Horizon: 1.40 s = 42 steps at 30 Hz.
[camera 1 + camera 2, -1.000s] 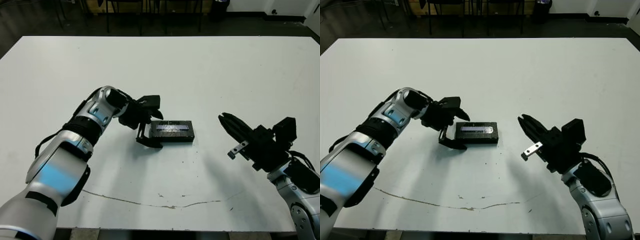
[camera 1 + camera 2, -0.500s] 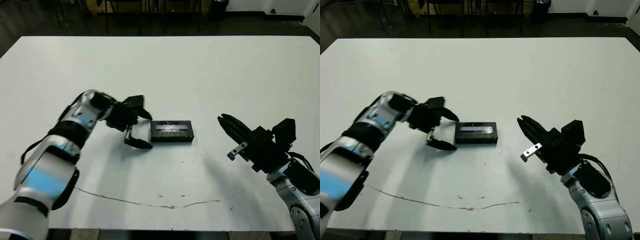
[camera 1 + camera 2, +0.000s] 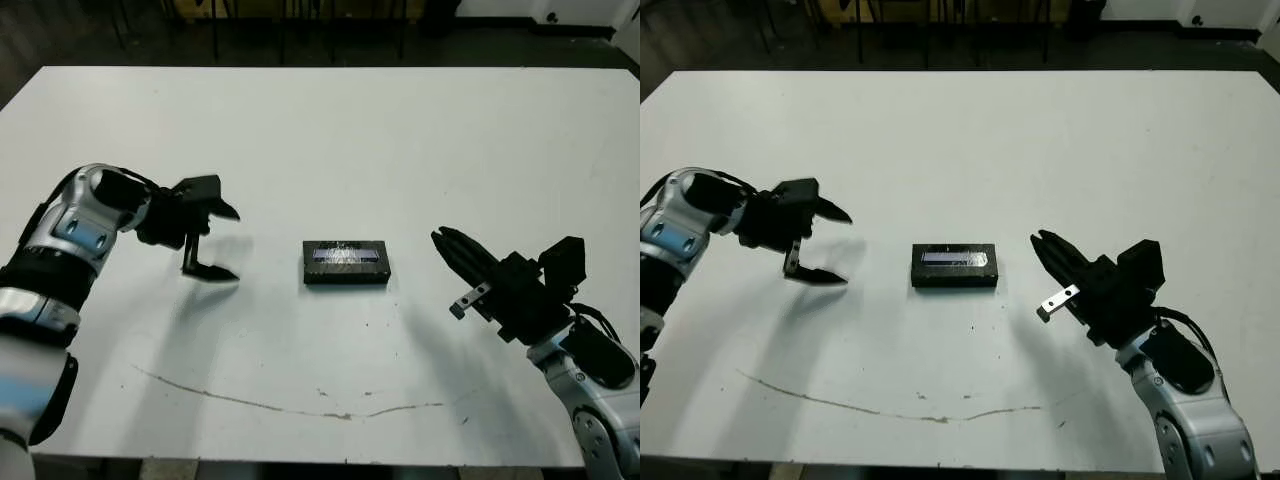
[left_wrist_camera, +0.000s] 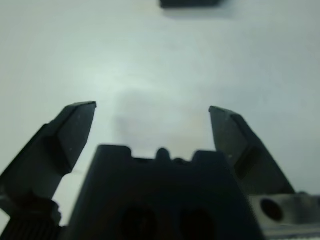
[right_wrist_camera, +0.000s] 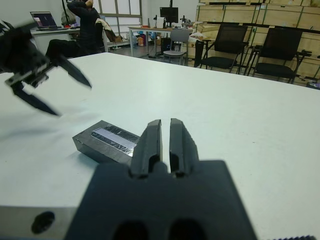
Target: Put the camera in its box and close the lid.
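Left gripper (image 3: 214, 243): black fingers spread wide, empty, hovering over bare white table (image 3: 330, 130) well left of the box.
Box: flat black lid with pale grey strip (image 3: 346, 257) sat squarely on it mid-table, apparently closed; camera unseen, presumably inside.
Right gripper (image 3: 448, 247): fingers pressed together, empty, parked right of the box.
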Each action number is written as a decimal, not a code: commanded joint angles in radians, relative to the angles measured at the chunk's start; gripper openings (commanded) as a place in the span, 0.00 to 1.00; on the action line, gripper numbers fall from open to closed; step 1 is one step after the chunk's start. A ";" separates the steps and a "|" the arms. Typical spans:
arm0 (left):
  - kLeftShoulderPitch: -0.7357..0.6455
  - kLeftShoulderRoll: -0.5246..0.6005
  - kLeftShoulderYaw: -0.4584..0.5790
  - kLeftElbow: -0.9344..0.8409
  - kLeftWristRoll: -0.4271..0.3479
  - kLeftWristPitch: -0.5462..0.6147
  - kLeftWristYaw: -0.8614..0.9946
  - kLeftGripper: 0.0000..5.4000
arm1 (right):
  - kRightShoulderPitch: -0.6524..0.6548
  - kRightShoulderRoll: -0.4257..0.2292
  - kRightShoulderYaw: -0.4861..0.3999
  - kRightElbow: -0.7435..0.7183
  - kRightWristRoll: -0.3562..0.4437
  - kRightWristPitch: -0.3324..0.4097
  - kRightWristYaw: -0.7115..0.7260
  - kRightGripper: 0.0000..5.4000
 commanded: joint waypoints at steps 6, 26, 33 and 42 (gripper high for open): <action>0.261 -0.311 0.156 -0.345 -0.120 0.146 0.524 0.65 | -0.014 0.011 -0.003 0.045 -0.045 0.014 -0.047 0.00; 0.461 -0.673 -0.072 -0.492 -0.081 0.425 0.977 0.00 | -0.034 0.032 -0.057 0.116 -0.047 0.029 -0.094 0.00; 0.499 -0.647 -0.112 -0.438 -0.065 0.500 0.970 0.00 | -0.030 0.037 -0.050 0.082 -0.049 0.054 -0.110 0.00; 0.510 -0.595 -0.143 -0.413 -0.044 0.513 0.921 0.00 | -0.029 0.043 -0.041 0.067 -0.048 0.057 -0.105 0.00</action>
